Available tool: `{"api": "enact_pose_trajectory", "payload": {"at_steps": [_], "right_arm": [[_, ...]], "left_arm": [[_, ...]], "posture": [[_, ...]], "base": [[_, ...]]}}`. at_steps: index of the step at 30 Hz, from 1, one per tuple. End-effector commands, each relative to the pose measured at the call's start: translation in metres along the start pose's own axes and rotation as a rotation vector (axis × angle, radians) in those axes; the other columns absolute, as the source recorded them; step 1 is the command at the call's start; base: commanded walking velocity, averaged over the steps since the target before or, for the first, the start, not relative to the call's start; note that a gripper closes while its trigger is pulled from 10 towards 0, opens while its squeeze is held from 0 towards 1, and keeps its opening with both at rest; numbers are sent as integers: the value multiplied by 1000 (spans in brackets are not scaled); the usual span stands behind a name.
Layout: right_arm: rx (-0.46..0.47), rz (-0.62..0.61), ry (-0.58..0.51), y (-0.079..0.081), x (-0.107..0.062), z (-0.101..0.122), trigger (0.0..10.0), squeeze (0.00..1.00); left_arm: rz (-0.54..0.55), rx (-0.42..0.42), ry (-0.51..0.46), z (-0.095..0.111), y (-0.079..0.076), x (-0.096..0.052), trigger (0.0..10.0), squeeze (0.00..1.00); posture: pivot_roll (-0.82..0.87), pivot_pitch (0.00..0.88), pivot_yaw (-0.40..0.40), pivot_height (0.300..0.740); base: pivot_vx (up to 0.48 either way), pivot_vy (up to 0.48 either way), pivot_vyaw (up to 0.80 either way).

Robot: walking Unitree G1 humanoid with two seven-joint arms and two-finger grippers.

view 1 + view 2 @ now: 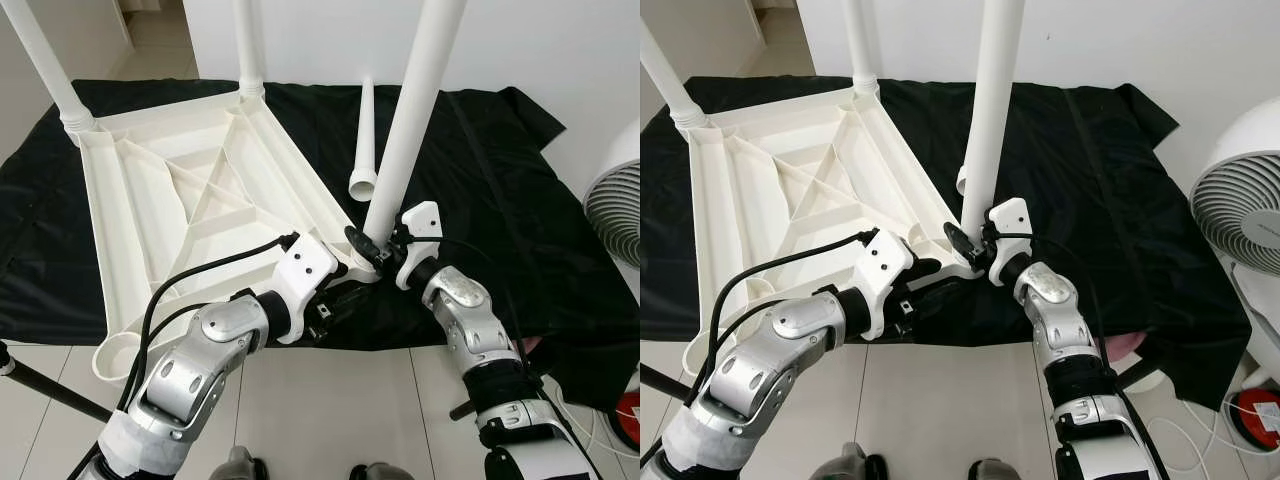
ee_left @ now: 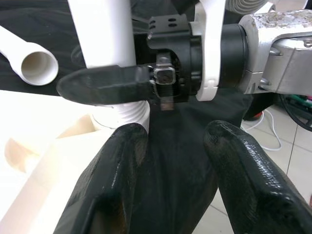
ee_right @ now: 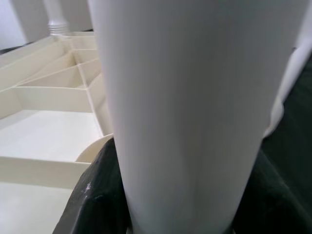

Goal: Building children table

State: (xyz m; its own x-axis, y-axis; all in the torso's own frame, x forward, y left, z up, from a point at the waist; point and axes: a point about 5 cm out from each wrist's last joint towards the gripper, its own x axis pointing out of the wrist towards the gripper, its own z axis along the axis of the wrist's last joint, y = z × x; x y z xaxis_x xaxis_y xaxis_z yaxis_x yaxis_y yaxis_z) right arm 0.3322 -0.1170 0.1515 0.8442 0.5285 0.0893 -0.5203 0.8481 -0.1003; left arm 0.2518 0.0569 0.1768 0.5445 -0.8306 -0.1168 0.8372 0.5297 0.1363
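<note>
A white plastic table top (image 1: 190, 190) lies upside down on a black cloth (image 1: 500, 180). Legs stand in its two far corners (image 1: 45, 60) (image 1: 248, 45). A third white leg (image 1: 410, 120) stands upright, slightly tilted, at the near right corner. My right gripper (image 1: 372, 245) is shut on its lower end, and the leg (image 3: 185, 112) sits close between the fingers. My left gripper (image 2: 175, 146) is open just in front of that corner, its fingertips pointing at the leg's ribbed base (image 2: 122, 114). Another leg (image 1: 365, 140) lies loose on the cloth behind.
The near left corner socket (image 1: 115, 355) of the table top hangs over the tiled floor. A white fan (image 1: 1245, 200) stands at the right, with a red item and cables (image 1: 1255, 410) below it. A black pole (image 1: 40, 385) crosses the floor at the left.
</note>
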Motion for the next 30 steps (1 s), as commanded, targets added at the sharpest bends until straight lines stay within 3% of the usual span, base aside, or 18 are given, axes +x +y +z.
{"api": "enact_pose_trajectory", "payload": {"at_steps": [1,3,12,13,14,15,21,25,26,27,30], "right_arm": [[40,-121,77,9,-5,-13,10000,0],[46,-211,65,19,-10,-10,10000,0],[68,-432,100,32,-22,-12,10000,0],[76,-428,97,35,-21,-11,10000,612],[76,-428,97,35,-21,-11,10000,612],[81,-421,94,37,-20,-11,10000,1000],[86,-363,22,37,-18,3,10000,1000],[79,-326,40,32,-16,3,10000,1000],[75,-272,40,31,-15,4,10000,804],[58,-225,31,29,-14,6,10000,0],[58,-136,24,25,-13,9,10000,0]], "left_arm": [[-20,0,11,-2,-2,0,10000,0],[-20,-6,10,-2,-3,0,10000,0],[-19,-16,15,-4,-5,-1,10000,0],[-19,-15,17,-5,-5,-1,10000,0],[-19,-15,17,-5,-5,-1,10000,0],[-19,-14,19,-5,-5,0,10000,0],[-22,-9,23,-5,-4,-1,10000,0],[-19,-2,23,-4,-3,-1,10000,0],[-15,-1,23,-4,-2,-1,10000,0],[-11,-1,22,-4,-1,-1,10000,0],[-5,-2,22,-4,0,-2,10000,0]], "posture": [[-25,73,13,740],[-25,77,11,740],[-23,87,6,740],[-21,79,6,740],[-21,79,6,740],[-21,79,6,740],[-24,73,9,740],[-22,69,8,740],[-22,74,9,740],[-21,76,7,740],[-23,76,9,740]], "base": [[0,0,0],[0,0,0],[0,0,0],[0,0,0],[0,0,0],[0,0,0],[0,0,0],[0,0,0],[0,0,0],[0,0,0],[0,0,0]]}}
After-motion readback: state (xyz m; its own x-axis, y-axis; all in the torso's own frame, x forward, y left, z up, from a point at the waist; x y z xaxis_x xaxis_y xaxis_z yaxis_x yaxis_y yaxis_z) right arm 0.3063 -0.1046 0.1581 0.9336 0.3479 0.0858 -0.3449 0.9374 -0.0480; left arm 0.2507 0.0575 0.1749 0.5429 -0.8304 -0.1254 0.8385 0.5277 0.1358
